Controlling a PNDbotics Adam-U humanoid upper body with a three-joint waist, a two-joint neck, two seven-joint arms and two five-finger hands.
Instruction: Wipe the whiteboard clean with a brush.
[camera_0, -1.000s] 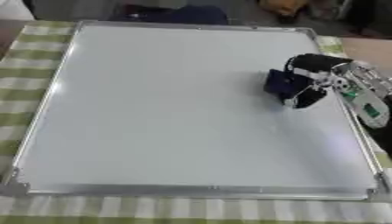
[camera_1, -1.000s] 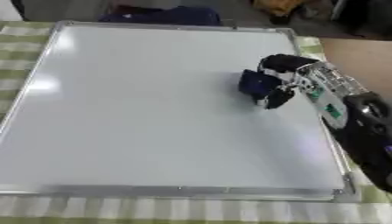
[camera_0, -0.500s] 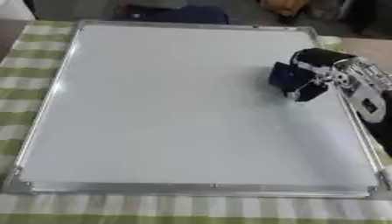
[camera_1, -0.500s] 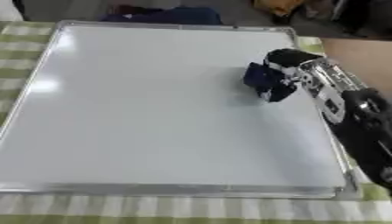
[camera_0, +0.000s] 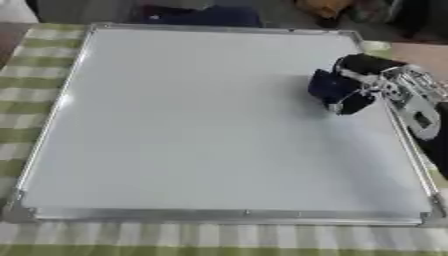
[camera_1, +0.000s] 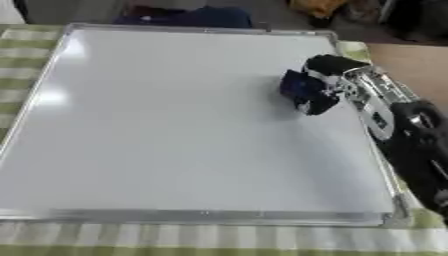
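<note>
A large whiteboard with a silver frame lies flat on the table; its surface looks blank. My right hand reaches in from the right and is shut on a dark blue brush, which presses on the board near its right edge, in the upper half. The black and silver forearm runs along the board's right edge. My left hand shows in neither view.
The board rests on a green and white checked cloth. Dark blue fabric lies just beyond the far edge. Bare brown table top shows at the right.
My right hand with the brush has crept slightly toward the far edge of the board, staying near its right edge. The camera view has hardly shifted.
</note>
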